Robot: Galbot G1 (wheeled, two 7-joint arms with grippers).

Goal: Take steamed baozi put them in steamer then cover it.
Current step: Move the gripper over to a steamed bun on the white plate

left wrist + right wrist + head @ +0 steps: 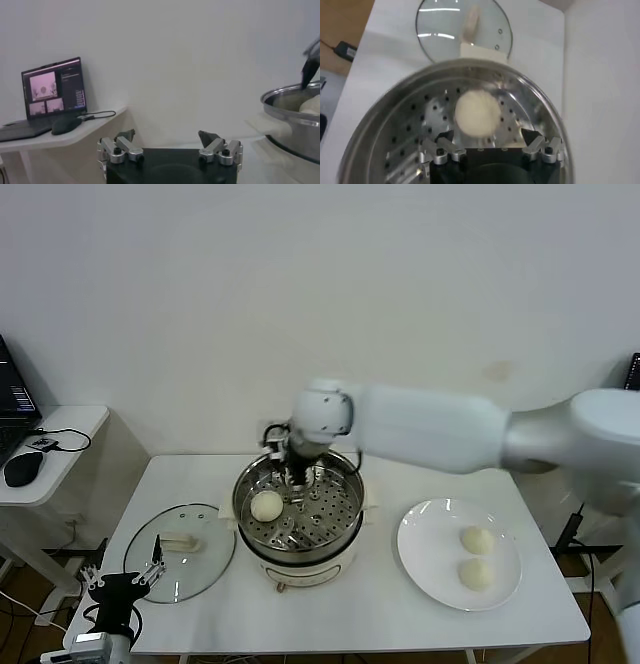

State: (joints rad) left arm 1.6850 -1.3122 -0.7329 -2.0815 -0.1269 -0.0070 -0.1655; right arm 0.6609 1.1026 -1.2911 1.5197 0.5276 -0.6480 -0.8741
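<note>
Over the steamer, the right gripper gapes above one baozi.

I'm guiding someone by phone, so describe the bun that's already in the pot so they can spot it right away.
Find the steamer, the big shiny steel pot in the middle of the white table. On its perforated tray lies one cream-white baozi, toward the side nearest the glass lid. The other two buns sit on the white plate; only this one is inside the pot.
</note>
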